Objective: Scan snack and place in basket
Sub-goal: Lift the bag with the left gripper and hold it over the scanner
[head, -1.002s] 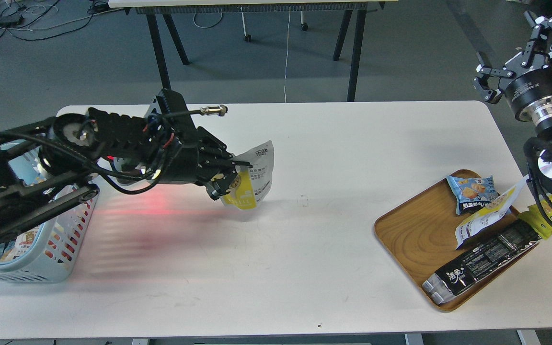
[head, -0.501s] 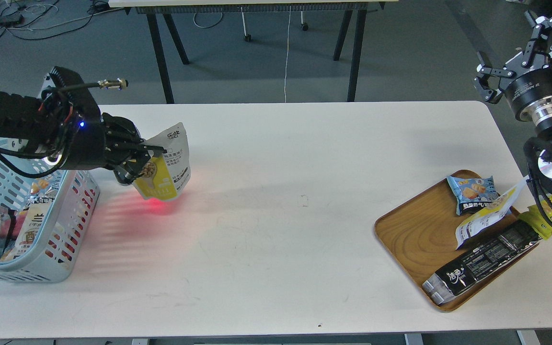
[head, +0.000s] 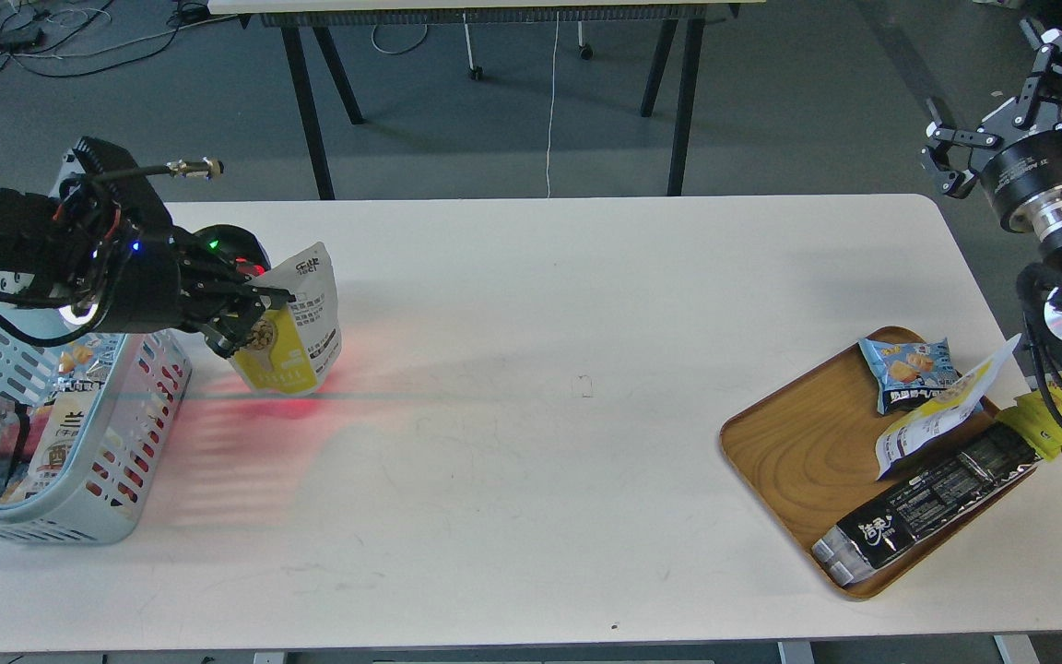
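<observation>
The left gripper grasps the snack in red scan light beside the basket; placement remains. The right gripper is released.

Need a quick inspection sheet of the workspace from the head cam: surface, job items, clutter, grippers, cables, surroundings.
Surface: white table, with a red glow and stripes near the basket.
Job's things: snack held above the table just right of the basket, not yet inside. The basket already holds other packets.
Clutter: wooden tray at right with a blue packet, a white-and-yellow pouch and a black packet.
Grippers: left gripper shut on the snack; right gripper open, raised off the table's far right corner, holding nothing.
Cables: loose cords on the floor at far left; a white cord hanging behind the table.
Surroundings: grey floor, dark legs of another table.
</observation>
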Controlling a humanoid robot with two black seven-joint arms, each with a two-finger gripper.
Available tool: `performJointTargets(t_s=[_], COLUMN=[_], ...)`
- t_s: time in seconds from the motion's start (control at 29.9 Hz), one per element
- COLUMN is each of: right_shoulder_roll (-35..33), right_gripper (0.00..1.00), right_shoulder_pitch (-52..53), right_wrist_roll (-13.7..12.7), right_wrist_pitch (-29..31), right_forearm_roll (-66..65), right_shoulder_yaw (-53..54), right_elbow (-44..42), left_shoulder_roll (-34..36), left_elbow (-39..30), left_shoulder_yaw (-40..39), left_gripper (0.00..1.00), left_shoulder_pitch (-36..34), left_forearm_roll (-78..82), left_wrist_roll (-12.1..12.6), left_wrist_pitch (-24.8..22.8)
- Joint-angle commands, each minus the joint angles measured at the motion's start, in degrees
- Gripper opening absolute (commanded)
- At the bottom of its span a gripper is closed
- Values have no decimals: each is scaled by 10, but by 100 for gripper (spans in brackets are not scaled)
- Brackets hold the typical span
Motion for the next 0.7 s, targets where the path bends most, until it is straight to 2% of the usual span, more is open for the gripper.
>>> performJointTargets(t_s=[0.0,0.67], right_shoulder_roll=[0,0], right_gripper=[99,99], right_shoulder_pitch=[-1,-1], right_wrist_roll=[0,0], right_wrist_pitch=[0,0], right_forearm_roll=[0,0], right_shoulder_yaw=[0,0], right_elbow=[1,1], left_shoulder_roll=[0,0], left_elbow=[-2,-11], left_shoulder_yaw=[-1,-8], left_gripper=[0,0], left_shoulder_pitch=[-1,-6], left_forearm_roll=[-1,-1], left_wrist_roll=[0,0], left_wrist_pitch=[0,0])
